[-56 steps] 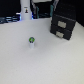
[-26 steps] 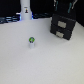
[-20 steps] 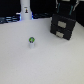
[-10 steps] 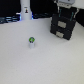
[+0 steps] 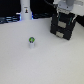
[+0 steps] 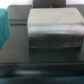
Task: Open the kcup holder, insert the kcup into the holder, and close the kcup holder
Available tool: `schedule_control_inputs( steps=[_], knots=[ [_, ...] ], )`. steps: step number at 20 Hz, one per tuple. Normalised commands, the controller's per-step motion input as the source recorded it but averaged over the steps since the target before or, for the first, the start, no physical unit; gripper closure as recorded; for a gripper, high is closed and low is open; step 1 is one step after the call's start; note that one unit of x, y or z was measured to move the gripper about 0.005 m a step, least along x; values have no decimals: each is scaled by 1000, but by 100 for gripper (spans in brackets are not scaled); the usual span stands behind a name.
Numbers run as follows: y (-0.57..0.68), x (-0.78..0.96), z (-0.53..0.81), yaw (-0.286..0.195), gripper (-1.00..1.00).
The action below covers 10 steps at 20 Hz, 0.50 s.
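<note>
Evidently poised over the kcup holder (image 5: 63, 26), gripper (image 5: 65, 7) hanging just above its top; jaws evidently spread wide, nothing visibly held. Close to the jaws in the wrist view: holder's drawer front; rigid, probably hefty; best pulled by a small drawer handle. Well apart from the jaws on the table (image 5: 30, 65): kcup (image 5: 31, 43), upright, light, likely crushable; best pinched round its sides.

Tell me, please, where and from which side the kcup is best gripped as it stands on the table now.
Grip the kcup around its white cylindrical body, just below the green top, coming straight down from above. It stands upright and alone on the white table, well apart from the kcup holder, so the fingers probably have room on either side. The gripper is over at the holder.
</note>
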Motion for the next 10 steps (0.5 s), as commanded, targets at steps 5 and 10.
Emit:
schedule_control_inputs(
  steps=[5,10],
  knots=[
    [5,-244,-350,-3,-100],
    [26,-177,-305,0,-100]
  ],
)
